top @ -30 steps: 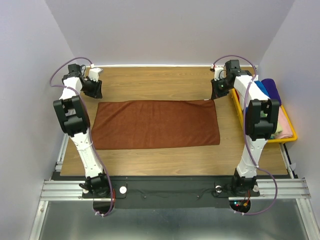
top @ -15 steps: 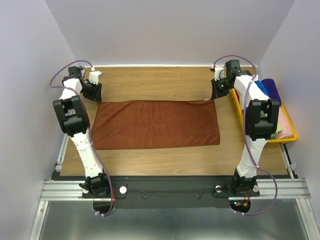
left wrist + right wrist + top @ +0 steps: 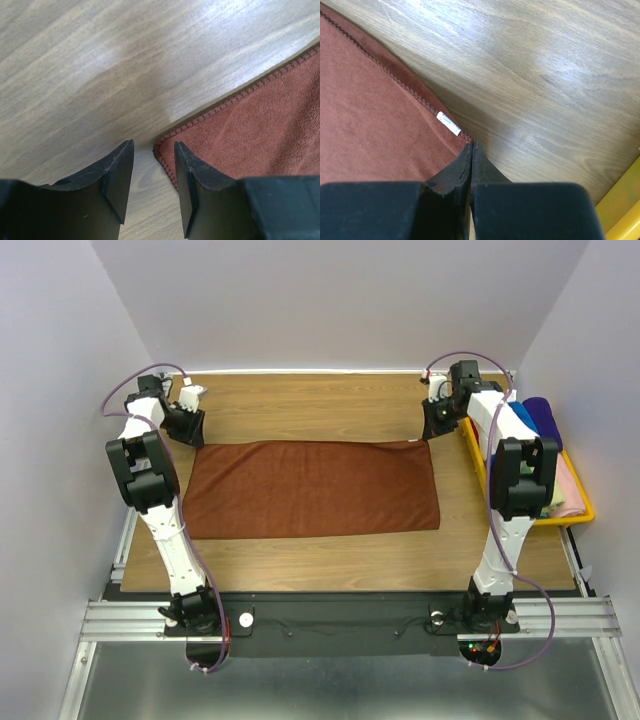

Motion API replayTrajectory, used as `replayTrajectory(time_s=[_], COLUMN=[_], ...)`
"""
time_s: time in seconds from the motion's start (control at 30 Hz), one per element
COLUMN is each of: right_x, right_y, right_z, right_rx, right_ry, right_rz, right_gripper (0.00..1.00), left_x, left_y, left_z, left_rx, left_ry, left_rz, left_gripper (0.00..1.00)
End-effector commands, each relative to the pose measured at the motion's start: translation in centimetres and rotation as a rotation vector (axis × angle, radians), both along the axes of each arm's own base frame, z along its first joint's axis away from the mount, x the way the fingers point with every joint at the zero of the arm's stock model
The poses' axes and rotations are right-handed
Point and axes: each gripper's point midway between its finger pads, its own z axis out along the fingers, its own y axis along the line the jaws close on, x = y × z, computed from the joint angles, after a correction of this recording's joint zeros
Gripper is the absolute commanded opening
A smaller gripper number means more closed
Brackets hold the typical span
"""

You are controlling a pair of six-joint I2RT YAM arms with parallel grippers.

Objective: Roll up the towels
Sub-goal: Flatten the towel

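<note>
Rust-brown towel (image 3: 312,488): lies flat on bench (image 3: 320,400), not rolled yet, with left fingers (image 3: 122,170) parted around one corner, right fingers (image 3: 471,150) clenched.

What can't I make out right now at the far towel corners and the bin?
- Right wrist view: whether the right gripper pinches the brown towel; its shut fingertips cover that corner.
- Top view: part of the yellow bin and its contents, behind the right arm.
</note>
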Motion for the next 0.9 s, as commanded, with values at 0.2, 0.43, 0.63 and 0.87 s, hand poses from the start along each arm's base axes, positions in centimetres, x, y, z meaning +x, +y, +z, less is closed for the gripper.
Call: replayTrajectory(time_s=[0.2, 0.43, 0.63, 0.87], right_x=[1.5, 1.9, 2.4, 3.1], right_y=[-0.2, -0.5, -0.6, -1.6], right_z=[0.7, 0.7, 1.1, 3.1], right_rx=[0.007, -0.003, 0.001, 0.031], right_ry=[-0.043, -0.051, -0.063, -0.108], right_rz=[-0.002, -0.005, -0.013, -0.024], right_gripper=[0.0, 0.01, 0.01, 0.01], left_x=[-0.8, 0.1, -0.1, -0.7], left_y=[-0.2, -0.4, -0.4, -0.2], left_z=[-0.8, 0.0, 1.9, 5.6], left_rx=[-0.036, -0.057, -0.072, -0.057], left_ry=[0.035, 0.01, -0.031, -0.111], left_rz=[-0.007, -0.007, -0.011, -0.057], left_gripper=[0.41, 0.26, 0.0, 0.0])
